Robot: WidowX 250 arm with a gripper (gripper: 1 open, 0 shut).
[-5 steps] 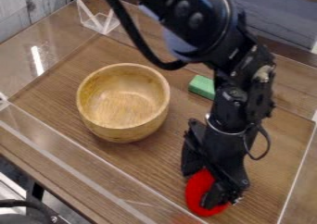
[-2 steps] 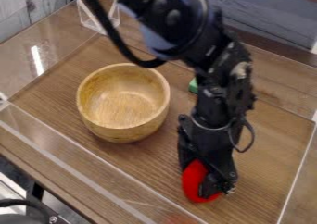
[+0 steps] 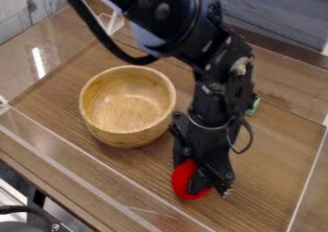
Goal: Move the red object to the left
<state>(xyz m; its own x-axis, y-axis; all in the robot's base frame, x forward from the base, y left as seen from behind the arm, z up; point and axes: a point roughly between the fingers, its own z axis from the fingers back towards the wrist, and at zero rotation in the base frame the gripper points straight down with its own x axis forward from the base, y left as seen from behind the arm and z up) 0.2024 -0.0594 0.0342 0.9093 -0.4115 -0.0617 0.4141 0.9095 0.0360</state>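
The red object [image 3: 187, 182] is a small bright red rounded piece low on the wooden table, right of the bowl's front. My gripper [image 3: 201, 185] points straight down over it, and its black fingers [image 3: 218, 178] are closed around it, hiding much of its right side and top. I cannot tell whether it rests on the table or hangs just above it. The black arm rises from there toward the top left.
A wooden bowl [image 3: 127, 104] stands just left of the gripper. A sliver of a green block [image 3: 254, 104] shows behind the arm. Clear acrylic walls [image 3: 77, 174] edge the wooden table [image 3: 275, 150], and a clear stand [image 3: 103, 21] sits at the back.
The jaws are still closed on the red object. Gripper and object together have shifted left and slightly away from the front edge, closer to the bowl.
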